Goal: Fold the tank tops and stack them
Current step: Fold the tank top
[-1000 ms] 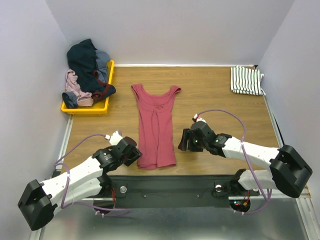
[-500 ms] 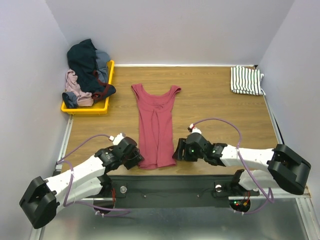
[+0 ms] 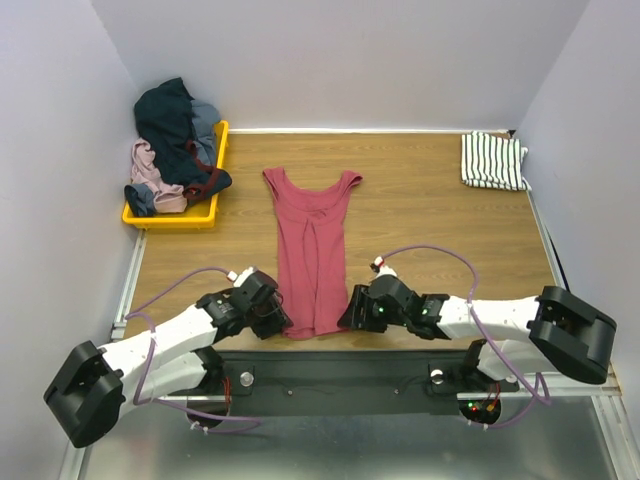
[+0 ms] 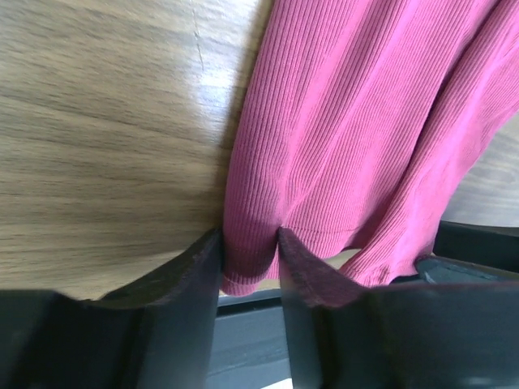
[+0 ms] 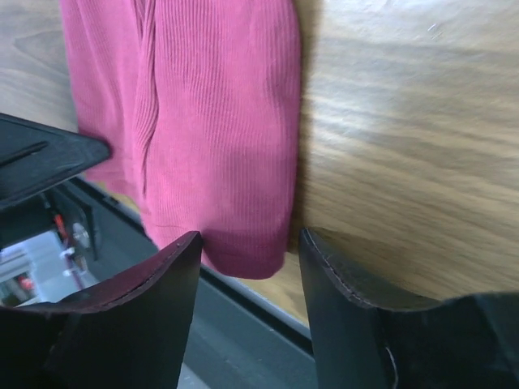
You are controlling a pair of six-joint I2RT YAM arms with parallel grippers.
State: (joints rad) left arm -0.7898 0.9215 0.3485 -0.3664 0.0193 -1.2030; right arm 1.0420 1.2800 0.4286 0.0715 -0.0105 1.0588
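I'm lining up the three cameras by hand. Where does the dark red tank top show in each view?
Top external: the dark red tank top lies flat at centre, hem downward.
Left wrist: upper right, its hem corner between the fingers of the left gripper.
Right wrist: upper left, its other hem corner between the fingers of the right gripper.
Shared landmark: the near edge of the wooden table, just below the hem.

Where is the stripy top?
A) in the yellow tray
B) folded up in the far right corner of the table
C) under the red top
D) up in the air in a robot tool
B: the striped top lies folded at the far right corner of the table, well apart from the red top and the yellow tray.
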